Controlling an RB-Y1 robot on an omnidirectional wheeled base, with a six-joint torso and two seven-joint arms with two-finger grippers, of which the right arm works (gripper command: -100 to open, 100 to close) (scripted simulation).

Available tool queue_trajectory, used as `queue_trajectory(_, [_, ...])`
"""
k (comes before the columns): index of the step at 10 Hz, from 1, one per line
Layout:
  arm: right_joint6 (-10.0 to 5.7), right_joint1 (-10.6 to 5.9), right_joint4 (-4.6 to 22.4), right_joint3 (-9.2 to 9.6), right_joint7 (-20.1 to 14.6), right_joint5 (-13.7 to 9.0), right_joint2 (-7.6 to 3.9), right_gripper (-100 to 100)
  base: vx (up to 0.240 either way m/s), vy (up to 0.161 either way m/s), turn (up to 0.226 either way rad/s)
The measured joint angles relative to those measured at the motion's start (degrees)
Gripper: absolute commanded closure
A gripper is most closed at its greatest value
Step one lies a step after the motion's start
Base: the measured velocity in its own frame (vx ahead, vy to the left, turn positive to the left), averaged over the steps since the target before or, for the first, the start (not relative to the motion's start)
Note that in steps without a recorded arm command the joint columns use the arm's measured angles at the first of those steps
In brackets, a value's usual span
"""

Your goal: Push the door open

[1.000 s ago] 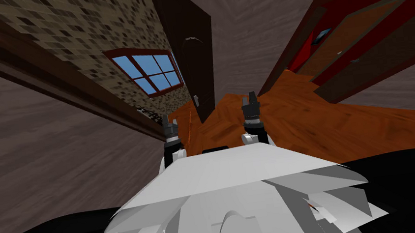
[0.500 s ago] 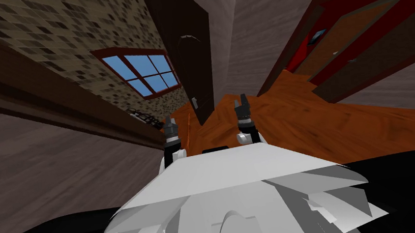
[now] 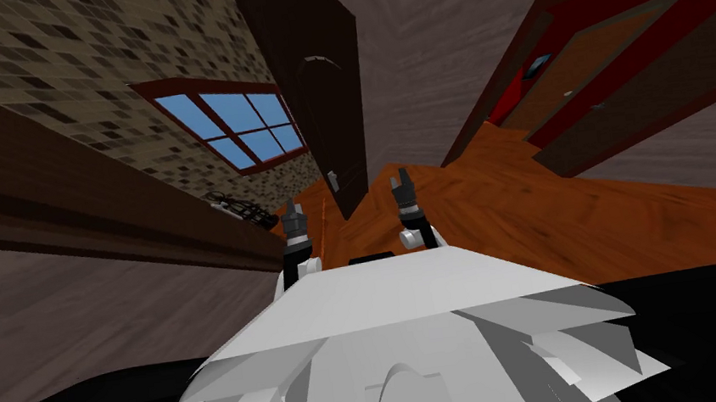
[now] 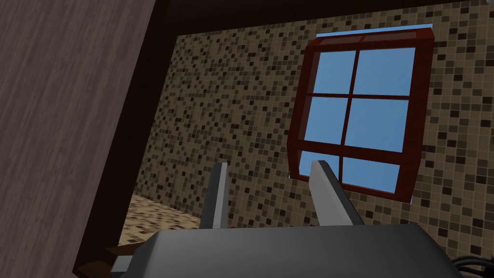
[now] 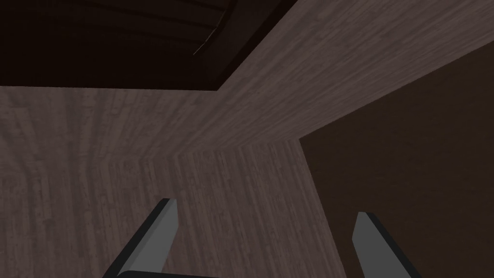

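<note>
Though ajar, dark door (image 3: 325, 87) ahead, between narrow-spread left gripper (image 3: 291, 207) and wide right gripper (image 3: 401, 175).

We stand on an orange-brown wooden floor (image 3: 520, 208) streaked with dark grain. It runs ahead of us and spreads out to our right. The dark brown door (image 3: 325, 87) stands on it straight ahead, its lower corner meeting the boards. Further right, a second door in a red frame (image 3: 628, 50) rises from the floor's far edge. Past the dark door's frame the boards run on to a tan and brown mosaic wall (image 4: 159, 212). A dark tangled thing (image 3: 242, 207) lies below the window (image 3: 240, 127); we cannot tell what it is. At our right the boards are partly hidden by a black part of our own body.
</note>
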Motion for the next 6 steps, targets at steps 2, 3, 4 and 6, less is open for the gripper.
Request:
queue_trajectory(2, [0.52, -1.94, 2.6, 2.51, -1.0, -0.3, -0.24, -100, 0.156, -0.011, -0.064])
queue_trajectory(3, [0.46, -2.49, 4.0, 4.15, -1.4, -0.4, -0.43, -100, 0.149, -0.009, -0.066])
queue_trajectory(4, [0.77, -3.31, 4.9, 5.13, -2.1, -0.7, -0.9, -100, 0.116, 0.0, -0.044])
queue_trajectory(6, [1.15, -4.66, 6.9, 7.18, -2.9, -1.0, -1.12, -100, 0.096, -0.006, -0.051])
